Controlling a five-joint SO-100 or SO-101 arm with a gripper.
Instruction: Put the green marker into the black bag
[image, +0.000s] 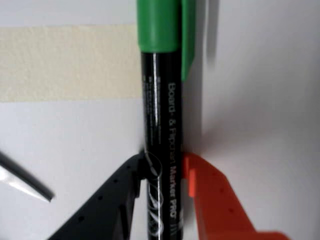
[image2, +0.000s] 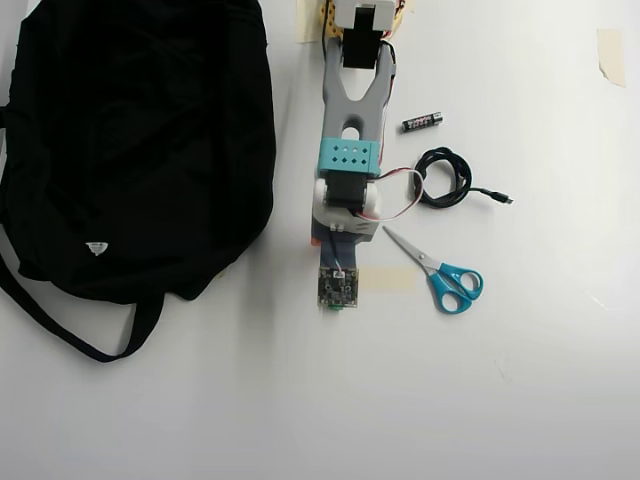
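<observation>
Wrist view: the gripper is clamped on the green marker, black finger on the left of the barrel, orange finger on the right. The marker stands upright in frame, green cap at top, over the white table and a strip of beige tape. Overhead view: the arm reaches down the frame, hiding the marker. The black bag lies to its left, apart. Blue-handled scissors, a coiled black cable and a small battery lie to the right
</observation>
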